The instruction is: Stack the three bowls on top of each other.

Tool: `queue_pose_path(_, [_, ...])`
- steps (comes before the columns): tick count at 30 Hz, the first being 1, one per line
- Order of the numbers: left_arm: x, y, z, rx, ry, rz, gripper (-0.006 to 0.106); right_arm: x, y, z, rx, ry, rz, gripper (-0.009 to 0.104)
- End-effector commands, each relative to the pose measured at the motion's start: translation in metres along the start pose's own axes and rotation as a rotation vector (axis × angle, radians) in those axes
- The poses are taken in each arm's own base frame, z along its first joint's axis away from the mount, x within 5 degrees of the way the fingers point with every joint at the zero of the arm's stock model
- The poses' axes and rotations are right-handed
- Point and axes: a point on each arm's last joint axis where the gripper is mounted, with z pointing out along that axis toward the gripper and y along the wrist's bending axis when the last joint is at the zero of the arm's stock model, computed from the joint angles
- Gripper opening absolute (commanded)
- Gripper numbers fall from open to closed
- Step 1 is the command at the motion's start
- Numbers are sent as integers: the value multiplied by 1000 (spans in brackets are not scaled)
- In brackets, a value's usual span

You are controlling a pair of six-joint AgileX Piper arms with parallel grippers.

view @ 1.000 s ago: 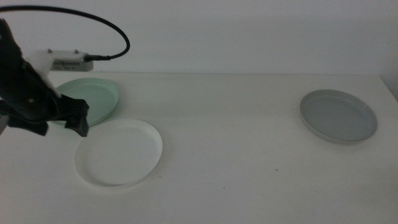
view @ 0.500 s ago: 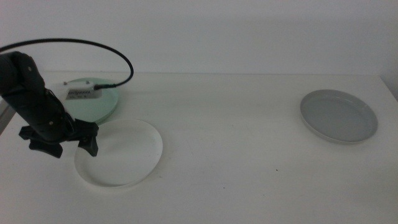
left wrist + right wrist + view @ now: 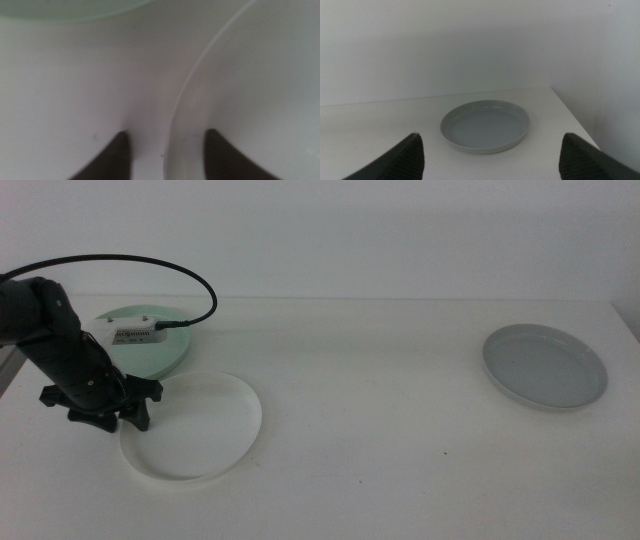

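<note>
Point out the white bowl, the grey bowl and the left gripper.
white bowl [image 3: 200,430], middle view, bare inner floor.
grey bowl [image 3: 485,125], right wrist view, centre of floor.
left gripper [image 3: 165,150], left wrist view, midway between fingertips, astride the white rim.

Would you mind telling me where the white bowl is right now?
In the middle view the white bowl lies front-left on the table, just in front of the mint green bowl, with the open left gripper straddling its left rim.

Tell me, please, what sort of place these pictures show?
Probably a bare test bench: a plain white table against a blank wall, holding only the white bowl, mint bowl and grey bowl.
</note>
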Motion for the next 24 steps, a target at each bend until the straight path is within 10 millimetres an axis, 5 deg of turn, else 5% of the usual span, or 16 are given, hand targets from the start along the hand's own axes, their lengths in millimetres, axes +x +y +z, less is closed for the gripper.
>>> queue_pose_path(1, [1, -1, 7, 17, 21, -21, 41, 0, 0, 0, 5, -14, -14, 93])
queue_pose_path(7, [5, -4, -4, 32, 50, -46, -2, 0, 0, 0, 5, -14, -14, 93])
queue_pose_path(11, [0, -18, -29, 56, -4, -73, -2, 0, 0, 0, 5, -14, -14, 93])
queue_pose_path(17, [-22, -75, -70, 97, -47, 51, -2, 0, 0, 0, 5, -14, -14, 93])
queue_pose_path(24, [-47, -146, -68, 144, -105, 172, -2, 0, 0, 0, 5, -14, -14, 93])
